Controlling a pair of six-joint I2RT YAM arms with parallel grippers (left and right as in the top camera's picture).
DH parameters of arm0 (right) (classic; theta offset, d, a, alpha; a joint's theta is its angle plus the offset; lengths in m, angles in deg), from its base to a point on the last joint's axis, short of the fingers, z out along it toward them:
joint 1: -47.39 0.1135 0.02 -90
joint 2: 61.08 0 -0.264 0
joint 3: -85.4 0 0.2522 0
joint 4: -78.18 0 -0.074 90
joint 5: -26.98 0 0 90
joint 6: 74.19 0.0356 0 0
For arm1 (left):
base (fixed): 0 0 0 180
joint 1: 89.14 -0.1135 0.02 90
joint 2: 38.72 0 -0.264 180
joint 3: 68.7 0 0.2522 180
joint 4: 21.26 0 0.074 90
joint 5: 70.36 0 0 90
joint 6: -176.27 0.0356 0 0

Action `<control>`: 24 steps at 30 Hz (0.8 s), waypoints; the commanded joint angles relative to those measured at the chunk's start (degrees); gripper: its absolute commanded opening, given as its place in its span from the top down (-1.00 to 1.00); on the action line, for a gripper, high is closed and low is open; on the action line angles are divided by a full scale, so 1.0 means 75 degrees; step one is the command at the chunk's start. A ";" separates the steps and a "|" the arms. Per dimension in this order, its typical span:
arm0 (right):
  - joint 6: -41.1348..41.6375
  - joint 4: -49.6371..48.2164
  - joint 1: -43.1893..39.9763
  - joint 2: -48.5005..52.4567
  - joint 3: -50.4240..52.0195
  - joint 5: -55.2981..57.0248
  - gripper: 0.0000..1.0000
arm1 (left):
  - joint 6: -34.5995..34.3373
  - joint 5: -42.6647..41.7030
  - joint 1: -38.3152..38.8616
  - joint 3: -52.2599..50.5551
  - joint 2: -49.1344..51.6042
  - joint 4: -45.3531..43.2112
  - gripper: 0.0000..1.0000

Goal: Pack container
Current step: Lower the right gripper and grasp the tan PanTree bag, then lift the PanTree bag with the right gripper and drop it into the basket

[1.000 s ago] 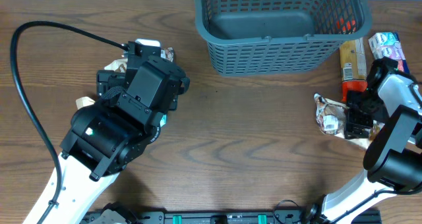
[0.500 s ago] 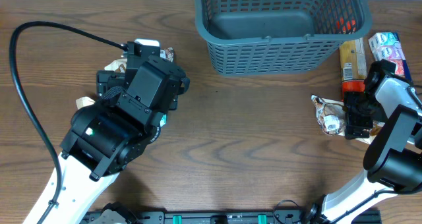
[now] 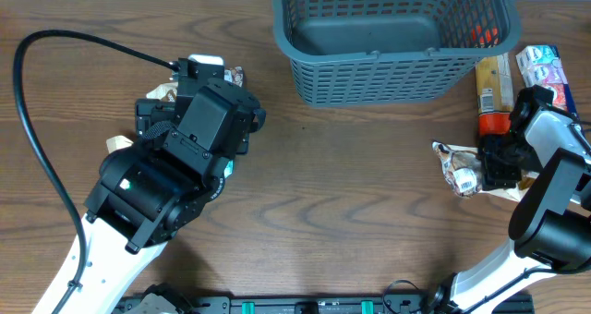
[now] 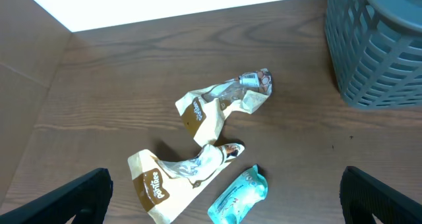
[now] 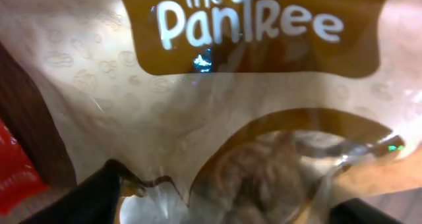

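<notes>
**Q:** Where does the basket stand?

**A:** The basket (image 3: 388,78) stands against the far edge of the counter, a little right of the middle, upright with its open side up. It is grey-blue, with slotted walls and a solid floor. An orange-red item (image 3: 485,35) outside shows through the slotted wall at its right end; I cannot tell what it is.

**Q:** And the left arm?

**A:** The left gripper (image 4: 224,184) hangs over the left half of the counter, its fingers (image 4: 66,197) spread wide with nothing between them. Beneath it lie a crumpled pouch (image 4: 221,105), a second pouch (image 4: 175,184) and a teal packet (image 4: 237,194). The teal packet is just beside the second pouch. All three are outside the basket, to its left. A black cable (image 3: 37,120) loops out towards the left edge.

**Q:** The right arm?

**A:** The right gripper (image 3: 499,162) sits low near the right edge, at a third pouch (image 3: 459,166), cream and brown like the other two. In the wrist view this pouch fills the frame, its printed label up close, with a dark finger (image 5: 79,197) at each lower corner. I cannot tell whether the fingers press the pouch or merely flank it.

**Q:** What else lies along that edge?

**A:** A long yellow packet (image 3: 494,81) lies just beside the basket's right end. Its near end is red. A colourful wrapper (image 3: 540,65) lies towards the far right corner.
</notes>
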 commanded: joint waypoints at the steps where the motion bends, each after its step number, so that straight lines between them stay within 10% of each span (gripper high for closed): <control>1: -0.0044 0.0210 0.0055 0.0154 0.0268 0.0038 0.38 | -0.0038 0.0085 -0.0038 -0.0035 -0.0003 0.0032 -0.98; 4: -0.0052 0.0289 0.0055 0.0154 0.0268 0.0035 0.98 | -0.0038 0.0085 -0.0038 -0.0035 -0.0003 0.0029 -0.97; 24: -0.1070 0.0761 0.0050 -0.3197 0.0125 0.0714 0.97 | -0.0038 0.0085 -0.0038 -0.0035 -0.0003 0.0029 -0.98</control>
